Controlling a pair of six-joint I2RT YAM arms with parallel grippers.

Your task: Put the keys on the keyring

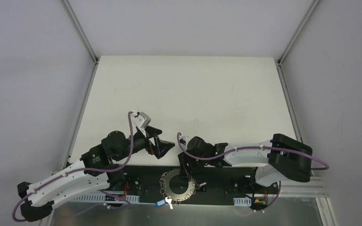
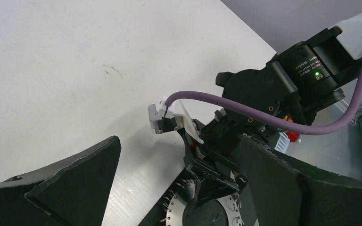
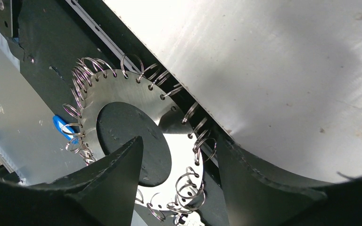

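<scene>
**Right claw (image 3: 179, 139) astride the keyring (image 3: 132, 92), left claw (image 1: 162, 147) spread wide**

We see the keyring lying on the black plate (image 1: 226, 181) at the near edge of the table (image 1: 193, 94). The right claw straddles its band, one finger over the hole and the other outside the wire loops. It is unclenched, with a gap on either side. The blue-tagged key (image 1: 160, 203) lies against the ring's near fringe. The left claw hangs released above the table, just beside the right wrist.
</scene>
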